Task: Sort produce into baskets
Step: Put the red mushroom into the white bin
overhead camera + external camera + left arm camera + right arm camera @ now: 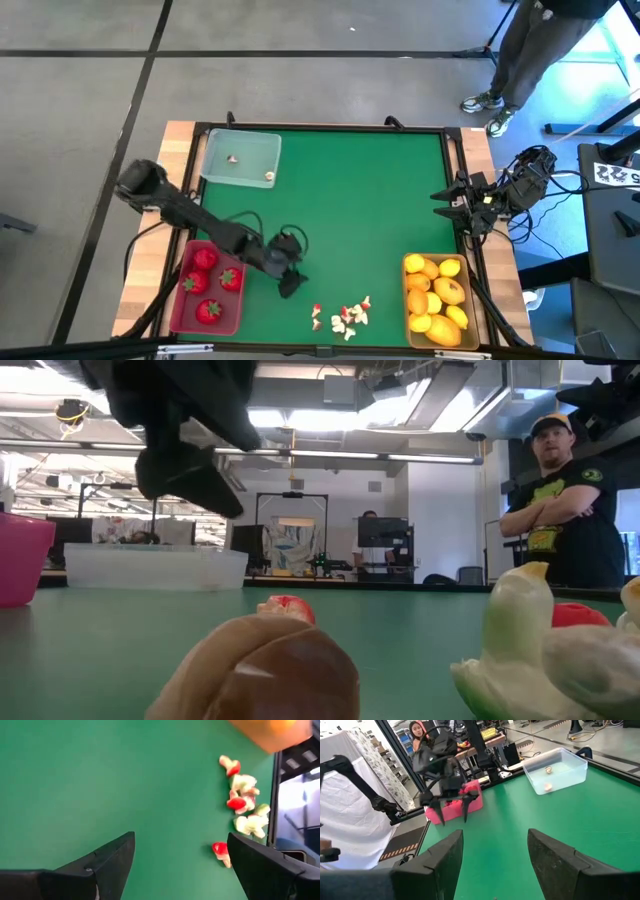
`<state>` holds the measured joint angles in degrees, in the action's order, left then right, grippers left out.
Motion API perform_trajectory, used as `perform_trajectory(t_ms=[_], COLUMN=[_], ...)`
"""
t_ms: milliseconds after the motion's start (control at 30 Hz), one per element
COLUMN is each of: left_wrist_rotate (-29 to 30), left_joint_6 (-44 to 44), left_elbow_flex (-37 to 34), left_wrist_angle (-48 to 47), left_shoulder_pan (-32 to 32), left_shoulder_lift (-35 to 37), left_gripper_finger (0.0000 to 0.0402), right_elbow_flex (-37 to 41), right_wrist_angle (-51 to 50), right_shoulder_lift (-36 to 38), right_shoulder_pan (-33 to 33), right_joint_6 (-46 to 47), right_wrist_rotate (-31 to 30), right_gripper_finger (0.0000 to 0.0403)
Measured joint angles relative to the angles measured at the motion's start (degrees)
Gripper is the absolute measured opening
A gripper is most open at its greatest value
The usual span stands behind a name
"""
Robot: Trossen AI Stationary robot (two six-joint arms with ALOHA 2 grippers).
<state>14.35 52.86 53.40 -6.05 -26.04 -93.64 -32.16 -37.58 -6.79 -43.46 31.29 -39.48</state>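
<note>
The white-and-red bits point(345, 318) lie loose in a small cluster on the green worktop point(360, 210), near its front edge, between the two front baskets. Four strawberries point(205, 283) sit in the pinkish-red basket point(180, 310) at the front left corner. The lemons point(437, 296) fill the tan-yellow basket point(409, 322) at the front right corner. The clear basket point(240, 158) stands at the far left corner, with two small bits inside.

The left tool point(290, 283) hangs above bare worktop, just right of the pinkish-red basket and left of the loose bits, its fingers point(107, 862) spread apart and holding nothing. The right tool point(447, 198) waits at the right edge of the worktop, beyond the tan-yellow basket, fingers apart and empty.

A person point(556, 510) stands behind the worktop on the right, arms crossed.
</note>
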Motion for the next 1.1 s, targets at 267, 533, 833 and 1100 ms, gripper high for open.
perform_trajectory(t_ms=[267,533,833,1100], left_wrist_rotate=[0.2,0.2,-0.8,-0.8], left_joint_6=[6.0,16.6,26.9,29.3], left_elbow_flex=[19.5,34.2,34.8,34.9], left_wrist_angle=[-15.3,-32.0,-28.2,-24.5], left_shoulder_pan=[-2.1,-3.7,-6.5,-7.4], left_shoulder_lift=[-14.9,-23.1,-27.7,-28.2], left_gripper_finger=[0.031,0.031,0.031,0.031], right_elbow_flex=[0.0,0.0,0.0,0.0], right_wrist_angle=[0.0,-0.1,-0.4,-0.3], right_shoulder_lift=[0.0,0.0,0.0,0.0], right_shoulder_pan=[0.0,0.0,0.0,0.0], right_joint_6=[0.0,1.4,1.6,1.6], right_wrist_rotate=[0.0,1.9,2.7,3.1], right_gripper_finger=[0.0221,0.0221,0.0221,0.0221])
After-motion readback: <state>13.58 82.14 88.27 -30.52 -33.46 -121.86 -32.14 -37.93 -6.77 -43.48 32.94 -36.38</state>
